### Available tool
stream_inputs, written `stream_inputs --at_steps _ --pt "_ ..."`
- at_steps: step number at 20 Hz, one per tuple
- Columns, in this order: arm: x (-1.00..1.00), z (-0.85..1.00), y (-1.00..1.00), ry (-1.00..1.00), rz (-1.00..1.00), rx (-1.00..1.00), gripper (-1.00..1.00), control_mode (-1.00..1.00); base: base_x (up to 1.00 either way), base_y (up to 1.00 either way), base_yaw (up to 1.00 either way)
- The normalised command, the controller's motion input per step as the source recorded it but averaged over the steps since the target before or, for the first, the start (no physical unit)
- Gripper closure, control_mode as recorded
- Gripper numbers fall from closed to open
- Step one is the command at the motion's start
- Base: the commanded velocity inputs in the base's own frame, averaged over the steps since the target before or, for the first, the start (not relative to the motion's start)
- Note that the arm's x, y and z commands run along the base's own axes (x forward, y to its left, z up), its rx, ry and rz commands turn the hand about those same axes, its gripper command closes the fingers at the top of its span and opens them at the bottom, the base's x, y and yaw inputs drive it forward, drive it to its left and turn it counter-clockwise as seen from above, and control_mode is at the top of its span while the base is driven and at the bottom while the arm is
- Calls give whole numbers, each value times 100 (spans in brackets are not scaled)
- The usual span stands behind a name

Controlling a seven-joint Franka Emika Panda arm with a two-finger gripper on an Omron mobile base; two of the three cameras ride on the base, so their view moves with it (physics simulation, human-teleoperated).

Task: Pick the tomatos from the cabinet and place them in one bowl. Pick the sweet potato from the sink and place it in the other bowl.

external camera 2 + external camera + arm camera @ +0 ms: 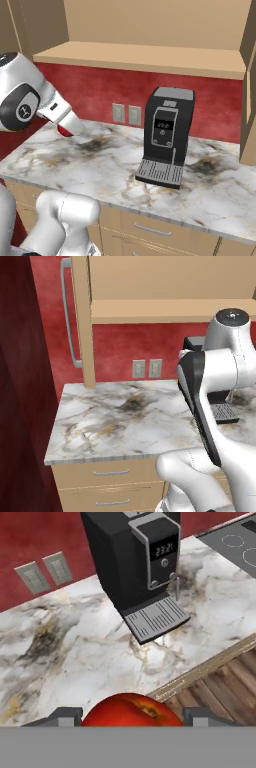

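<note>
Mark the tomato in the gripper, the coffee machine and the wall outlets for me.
tomato [131, 711], hand view: its red top, between the finger tips.
coffee machine [164, 131], right base view: its black front panel.
wall outlets [147, 369], left base view: the inner edges of the two plates.

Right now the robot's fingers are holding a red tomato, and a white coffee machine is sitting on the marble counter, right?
Almost. The coffee machine is black, not white; the right base view shows it plainly on the marble counter. The rest holds: in the hand view, the gripper has a red tomato between its fingers.
</note>
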Motion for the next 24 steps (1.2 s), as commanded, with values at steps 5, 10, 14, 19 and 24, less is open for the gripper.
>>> stream_inputs --at_steps 5,10,14,19,24 --pt "-26 -26 0 10 13 1 100 -100 0 0 0" --pt "-20 -27 1 13 27 1 100 -100 0 0 0" --pt "-17 -33 12 17 41 0 100 -100 0 0 0" --pt "-2 -13 3 9 6 0 100 -100 0 0 0" --pt "0 0 0 0 0 0 100 100 -1 0 0"
